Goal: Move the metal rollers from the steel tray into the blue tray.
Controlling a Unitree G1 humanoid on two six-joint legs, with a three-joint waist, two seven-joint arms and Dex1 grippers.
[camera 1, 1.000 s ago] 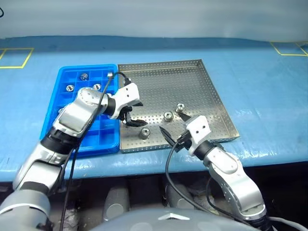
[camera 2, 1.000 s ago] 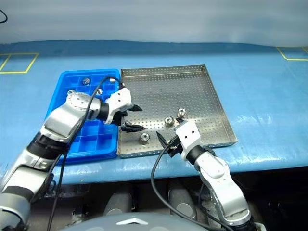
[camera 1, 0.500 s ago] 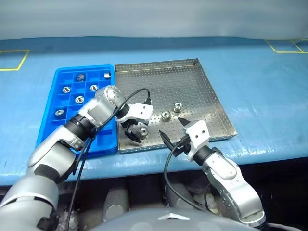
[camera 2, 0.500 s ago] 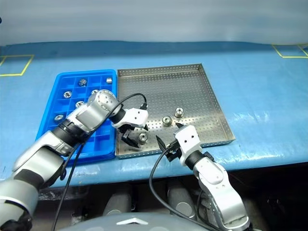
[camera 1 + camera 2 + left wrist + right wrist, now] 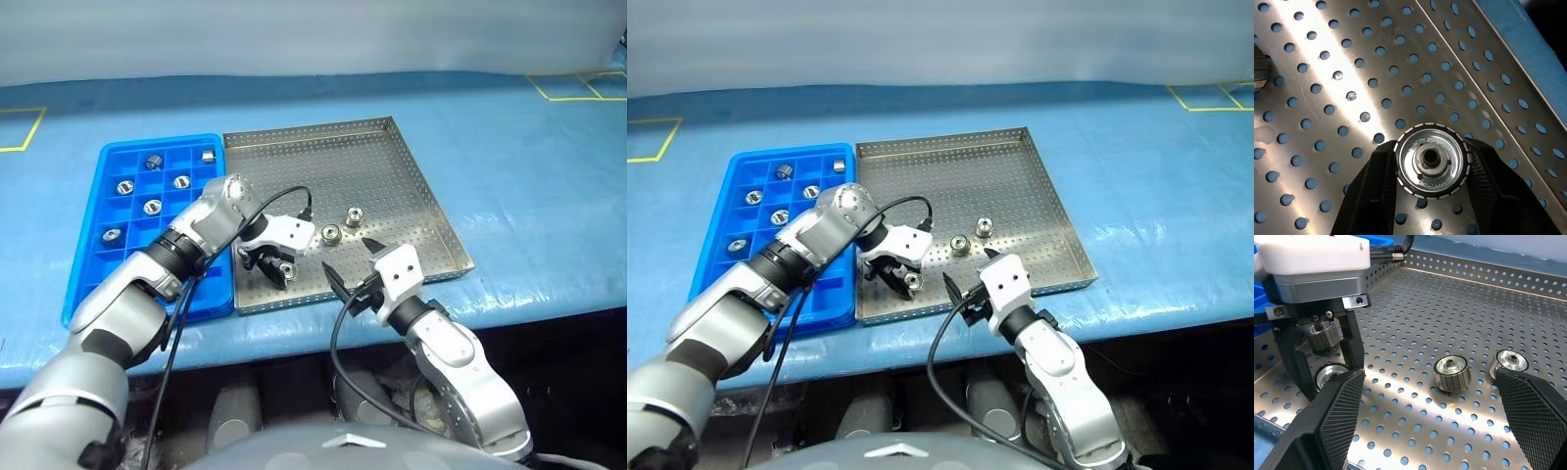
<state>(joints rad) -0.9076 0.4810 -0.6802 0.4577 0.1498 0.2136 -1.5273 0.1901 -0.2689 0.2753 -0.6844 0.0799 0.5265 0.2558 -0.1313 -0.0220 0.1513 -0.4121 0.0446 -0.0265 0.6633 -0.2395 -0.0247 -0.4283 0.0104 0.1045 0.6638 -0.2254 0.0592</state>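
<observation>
Between the left tool's point(image 5: 1431, 169) fingers point(image 5: 1376, 196) sits a roller point(image 5: 1431, 161).

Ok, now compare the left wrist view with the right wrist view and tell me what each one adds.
Left wrist view: the metal roller seen end-on, the left hand closed against both its sides. Right wrist view: the open right hand and two free rollers lying ahead of it. Both: the steel tray, with the gripped roller resting on it.

Two rollers point(image 5: 342, 224) partly block the steel tray's point(image 5: 323, 162) seemingly open middle.
</observation>
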